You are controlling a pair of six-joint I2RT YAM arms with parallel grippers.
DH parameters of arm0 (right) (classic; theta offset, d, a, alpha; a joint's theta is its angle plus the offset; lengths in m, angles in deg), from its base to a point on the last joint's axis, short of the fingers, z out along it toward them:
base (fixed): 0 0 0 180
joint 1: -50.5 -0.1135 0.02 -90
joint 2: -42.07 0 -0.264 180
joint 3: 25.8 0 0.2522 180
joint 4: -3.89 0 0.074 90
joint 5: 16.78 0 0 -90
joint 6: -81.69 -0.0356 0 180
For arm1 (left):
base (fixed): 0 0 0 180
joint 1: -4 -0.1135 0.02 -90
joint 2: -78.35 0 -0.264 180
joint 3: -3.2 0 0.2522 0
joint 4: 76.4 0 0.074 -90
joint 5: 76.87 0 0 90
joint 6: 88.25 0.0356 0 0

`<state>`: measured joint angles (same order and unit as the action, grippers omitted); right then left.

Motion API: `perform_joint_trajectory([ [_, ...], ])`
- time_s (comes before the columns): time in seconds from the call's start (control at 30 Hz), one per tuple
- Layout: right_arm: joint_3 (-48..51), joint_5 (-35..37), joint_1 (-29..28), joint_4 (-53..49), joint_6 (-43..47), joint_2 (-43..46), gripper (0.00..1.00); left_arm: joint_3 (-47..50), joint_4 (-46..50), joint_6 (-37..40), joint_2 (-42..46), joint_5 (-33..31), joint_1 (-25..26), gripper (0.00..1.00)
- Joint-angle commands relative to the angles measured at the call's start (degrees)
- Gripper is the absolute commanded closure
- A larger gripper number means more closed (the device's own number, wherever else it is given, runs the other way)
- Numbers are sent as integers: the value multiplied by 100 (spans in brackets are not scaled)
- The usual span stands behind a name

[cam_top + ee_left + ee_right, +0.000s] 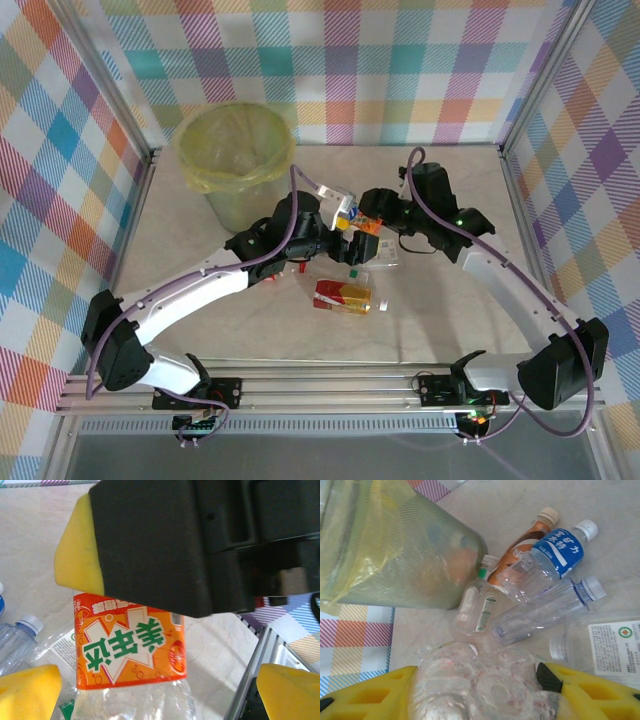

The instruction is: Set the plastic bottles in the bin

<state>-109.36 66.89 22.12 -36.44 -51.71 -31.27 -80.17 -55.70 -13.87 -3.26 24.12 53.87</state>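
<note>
The left claw [342, 218] and right claw [374, 221] meet over the counter [455, 175] — an orange-labelled bottle [367, 228] between them, a red-labelled bottle [343, 296] just nearer, the bin [232, 195] beyond the left claw.

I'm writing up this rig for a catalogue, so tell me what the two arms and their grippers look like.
Both the left arm and right arm have white curved links between black joint housings, each trailed by a purple cable. The left gripper and right gripper are black-bodied with yellow fingers.
</note>
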Motion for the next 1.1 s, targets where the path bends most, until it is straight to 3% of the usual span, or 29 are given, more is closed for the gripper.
perform_joint_trajectory([
  [0.0, -158, -53, -105, 324, -124, 19, 53, 26, -87, 54, -100, -254, 76, 0],
  [0.2, -179, -79, -259, 460, -143, 14, 53, 59, -145, 12, -165, -315, 76, 4],
  [0.67, -262, -87, -364, 533, -55, -51, 46, 316, -280, 13, 66, -632, 76, 53],
  [0.93, -517, 333, -361, 117, 192, 74, 4, 434, -263, -33, 249, -851, 76, 61],
  [1.07, -958, 706, -352, -395, 430, 132, 0, 469, -136, -5, 358, -1082, 67, 61],
])
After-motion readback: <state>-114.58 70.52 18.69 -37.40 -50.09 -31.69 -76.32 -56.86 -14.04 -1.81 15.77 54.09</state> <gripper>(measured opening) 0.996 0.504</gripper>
